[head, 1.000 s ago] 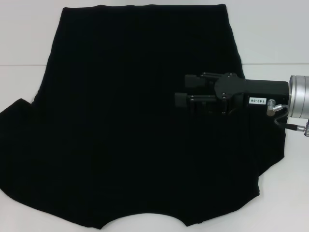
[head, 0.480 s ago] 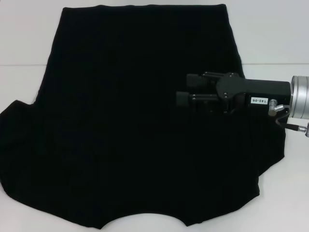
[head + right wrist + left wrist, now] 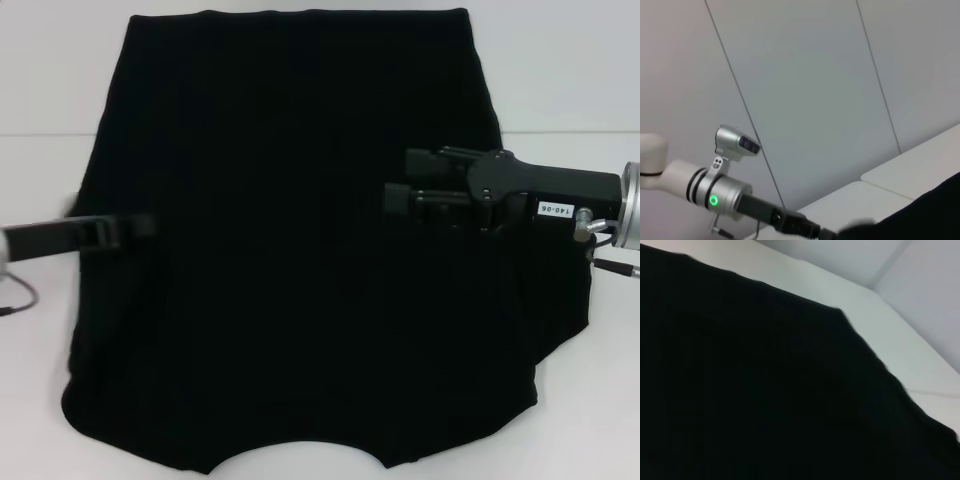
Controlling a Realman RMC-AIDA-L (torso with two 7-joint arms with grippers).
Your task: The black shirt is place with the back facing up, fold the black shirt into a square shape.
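The black shirt (image 3: 290, 260) lies spread on the white table (image 3: 560, 60), hem at the far side and neckline at the near edge. Its left sleeve is folded in over the body. My left gripper (image 3: 140, 225) reaches in from the left, low over the shirt's left part, shut on the sleeve fabric. My right gripper (image 3: 398, 178) hovers above the shirt's right half, fingers apart and empty. The left wrist view shows mostly the black shirt (image 3: 765, 390). The right wrist view shows the left arm (image 3: 715, 195) and a corner of the shirt (image 3: 940, 210).
Bare white table (image 3: 40, 80) lies on both sides of the shirt and beyond it. A table seam runs across in the upper part of the head view. A grey panelled wall (image 3: 830, 90) stands behind the table.
The left arm came into view from the left and the left sleeve went from lying flat on the table to folded over the body. The right gripper drew back slightly to the right.
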